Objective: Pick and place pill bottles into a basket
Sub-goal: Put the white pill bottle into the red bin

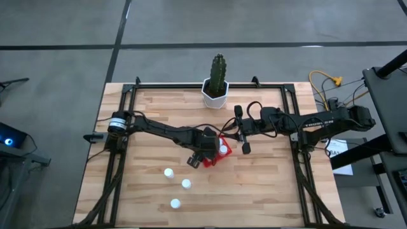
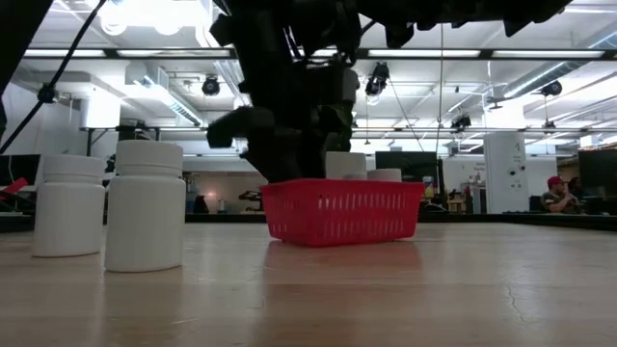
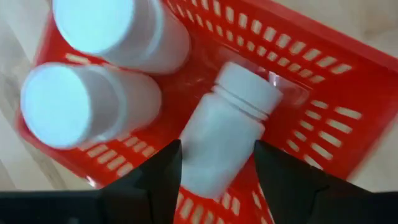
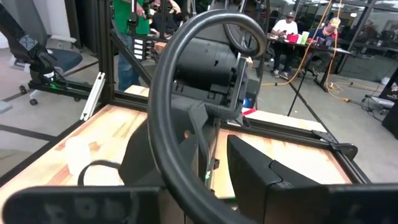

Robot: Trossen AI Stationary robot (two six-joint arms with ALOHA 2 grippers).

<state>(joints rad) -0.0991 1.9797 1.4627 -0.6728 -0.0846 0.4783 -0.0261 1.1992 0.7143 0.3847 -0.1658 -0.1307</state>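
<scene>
Wooden worktop (image 1: 267,184) slats are seen beneath the basket (image 3: 323,93), over which the left gripper (image 3: 214,171) is held so that a pill bottle (image 3: 227,134), lying tilted between its spread jaws, is released beside two upright bottles (image 3: 74,102), while the right gripper's (image 1: 243,147) jaws cannot be judged.

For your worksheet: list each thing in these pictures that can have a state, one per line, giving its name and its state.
Basket: upright on the table, holding three bottles.
Two bottles in basket: upright, capped.
Third bottle: lying tilted in the basket, capped, between the left gripper's fingers.
Left gripper: over the basket, jaws apart.
Three loose bottles: upright on the table.
Right gripper: high above the table, empty.
</scene>
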